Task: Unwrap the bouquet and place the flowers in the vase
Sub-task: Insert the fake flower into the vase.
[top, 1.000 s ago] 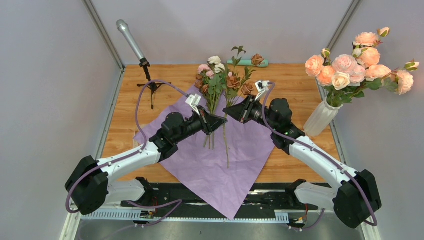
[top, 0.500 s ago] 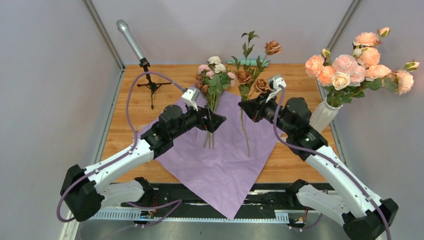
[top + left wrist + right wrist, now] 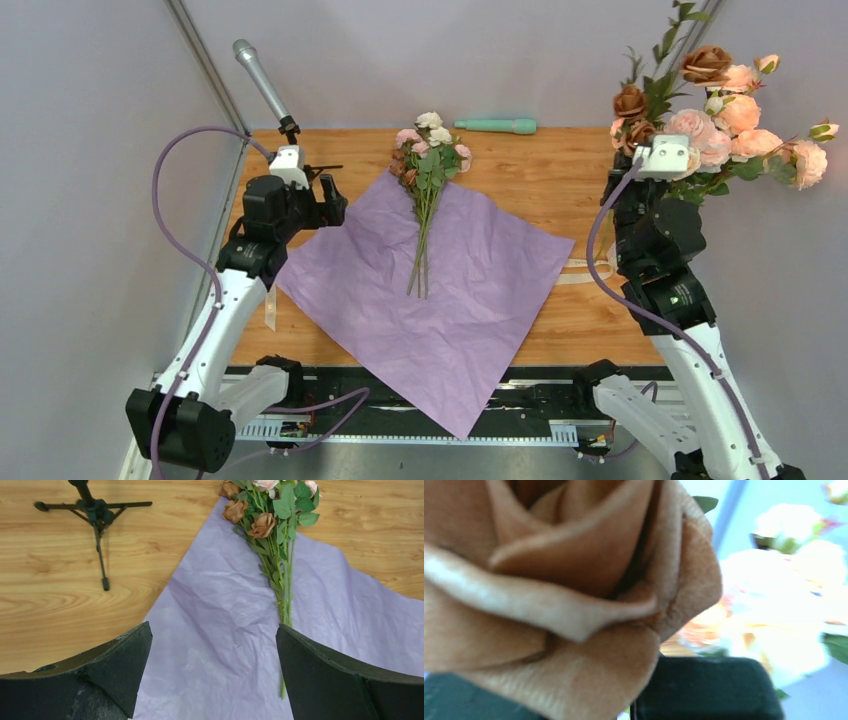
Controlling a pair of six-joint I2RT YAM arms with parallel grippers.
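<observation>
At upper right, the right gripper point(image 3: 628, 172) grips brown roses point(image 3: 706, 63) upright among peach roses point(image 3: 742, 114); the vase is hidden. The left gripper point(image 3: 330, 200), open, sits left of the flowers point(image 3: 428, 165), whose stems run top-to-bottom.

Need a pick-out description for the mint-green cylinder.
Start at the wooden table, then its far edge behind the lilac paper. The mint-green cylinder lies flat there, just right of the small roses; it is the only smooth, leafless green thing there.

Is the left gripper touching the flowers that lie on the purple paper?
Apart. The top external view shows the left gripper far left of the flowers, with bare purple paper between them.
</observation>
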